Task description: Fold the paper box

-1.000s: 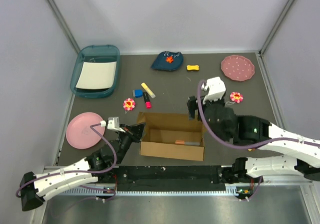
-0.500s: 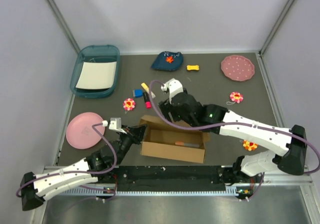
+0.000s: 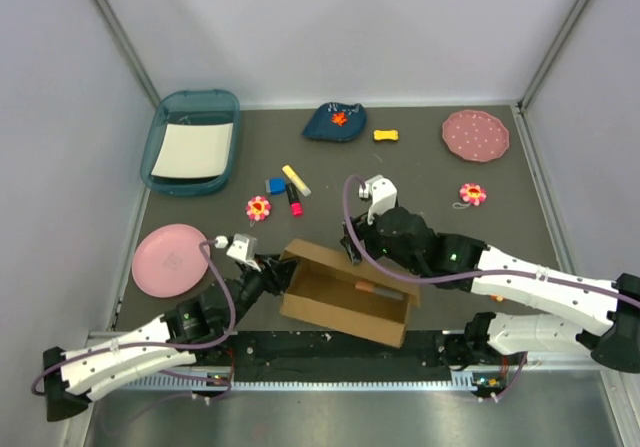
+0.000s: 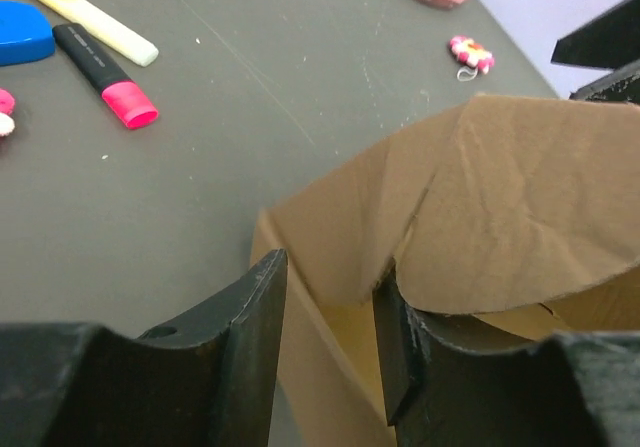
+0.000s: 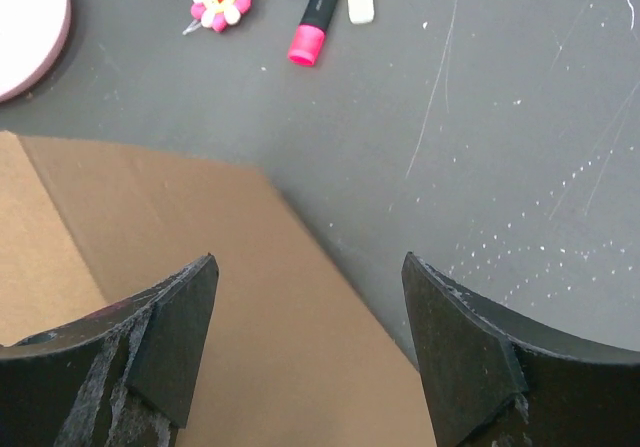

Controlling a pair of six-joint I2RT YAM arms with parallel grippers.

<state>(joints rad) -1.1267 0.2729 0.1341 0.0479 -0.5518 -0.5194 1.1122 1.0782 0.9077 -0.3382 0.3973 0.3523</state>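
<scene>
While the left gripper [image 4: 328, 272] stands half parted astride the left end wall of the paper box [image 3: 335, 312], with cardboard in the gap but not pinched, the right gripper [image 5: 308, 261] hangs wide and empty over the far panel.

Box position: 6 o'clock on the table [image 3: 420, 167], close to the arm bases, skewed, top open. A wrinkled flap [image 4: 500, 217] leans inward at the left end.

Step, as I read it: seating the end flap and the far wall. To do it well:
- Brace one wall with one hand while the other pushes. The box looks light and likely to slide or twist.
- Press along the crease with the finger flats, not the tips. The flap is creased already and could buckle.
- Mind the slim pen-like item [image 3: 375, 287] lying inside. It may stop a tab from tucking down.

Count, top view:
- paper box: one
- teal tray [image 3: 200, 99] with white sheet, 10 o'clock: one
- plates: two, the plain pink plate [image 3: 170, 259] at 8 o'clock and the dotted pink plate [image 3: 475, 135] at 2 o'clock
- flower toys: two, the left flower toy [image 3: 258, 208] and the right flower toy [image 3: 472, 194]
- markers: two, the pink-tipped marker [image 3: 295, 204] and the yellow marker [image 3: 296, 179]
- blue block [image 3: 275, 185]: one
- yellow bone toy [image 3: 387, 135]: one
- dark blue cloth piece [image 3: 335, 122], 12 o'clock: one
</scene>
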